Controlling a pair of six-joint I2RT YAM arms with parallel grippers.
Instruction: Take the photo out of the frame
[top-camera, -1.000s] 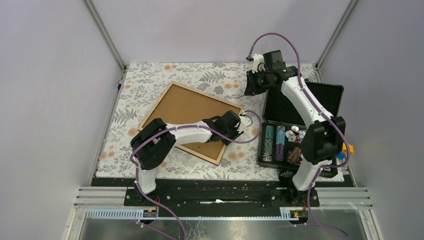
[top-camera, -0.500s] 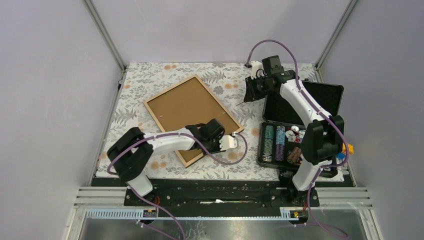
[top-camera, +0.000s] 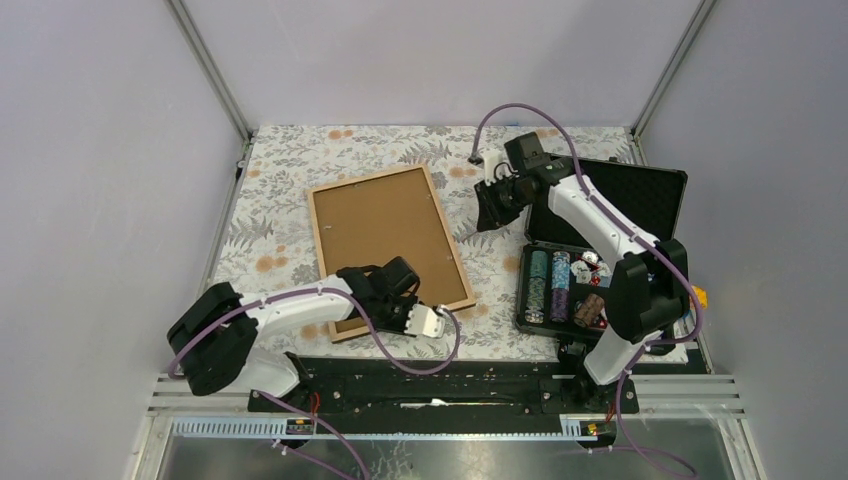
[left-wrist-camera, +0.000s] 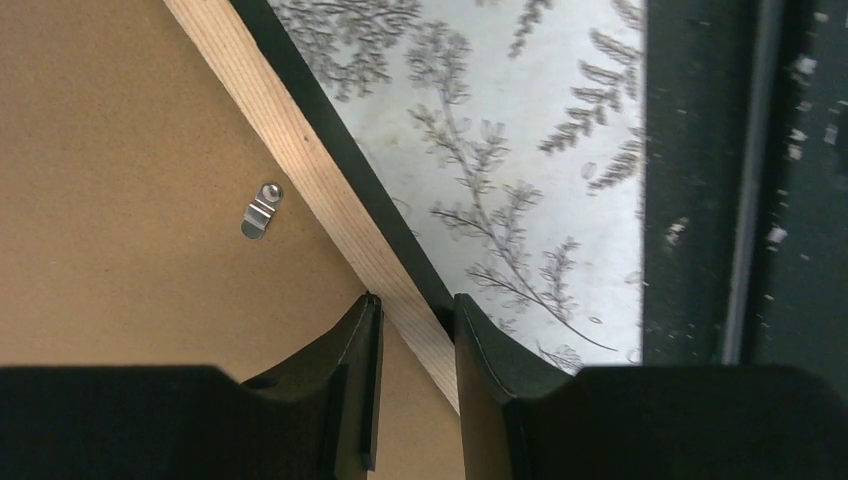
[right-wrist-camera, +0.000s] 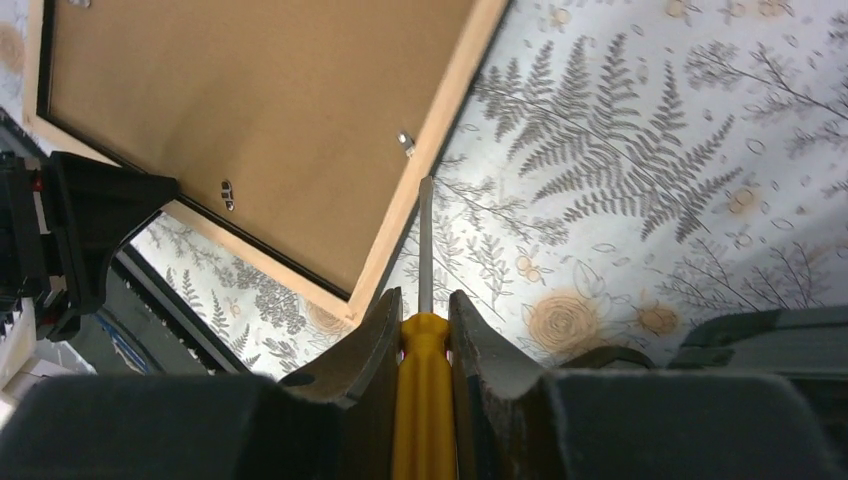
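The frame (top-camera: 385, 235) lies back-up on the floral cloth, showing brown fibreboard and a light wood edge. The photo is hidden under the backing board. My left gripper (top-camera: 395, 310) is at the frame's near edge. In the left wrist view its jaws (left-wrist-camera: 415, 330) are shut across the wood edge (left-wrist-camera: 300, 150), with a metal clip (left-wrist-camera: 261, 210) beside them. My right gripper (top-camera: 492, 210) is shut on a yellow-handled screwdriver (right-wrist-camera: 425, 400). It hovers just right of the frame (right-wrist-camera: 250, 100), and the screwdriver's shaft tip lies near a clip (right-wrist-camera: 405, 143) on the frame's right edge.
An open black case (top-camera: 610, 195) with rows of poker chips (top-camera: 560, 285) stands at the right. A black rail (left-wrist-camera: 740, 200) runs along the table's near edge close to my left gripper. My left arm (right-wrist-camera: 90, 230) shows in the right wrist view.
The frame has turned clockwise to nearly upright as my left gripper dragged its edge toward the near side. My right gripper moved left and nearer with the screwdriver.
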